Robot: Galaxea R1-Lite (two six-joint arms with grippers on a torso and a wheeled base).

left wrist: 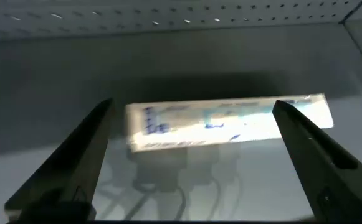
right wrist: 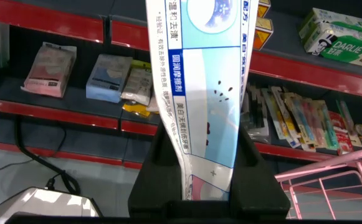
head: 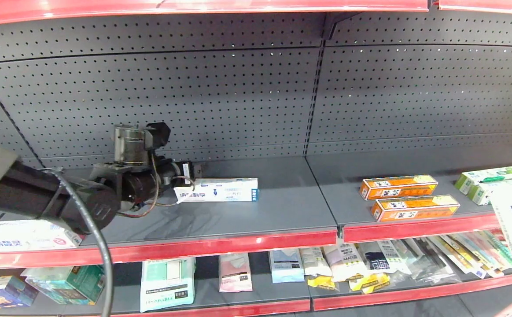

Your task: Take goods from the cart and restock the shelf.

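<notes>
Grey shelf point(head: 282, 207), pegboard point(head: 194, 88) behind. On it, left pincer point(left wrist: 193, 106) released at a white box point(head: 220, 190). Right pincer point(right wrist: 205, 140) grasps a blue-white box point(right wrist: 209, 81).

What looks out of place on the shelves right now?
The flat plastic packets on the lower shelf lie heaped and overlapping, some slanted. The white-and-blue cardboard box by the left tool lies flat and intact.
</notes>
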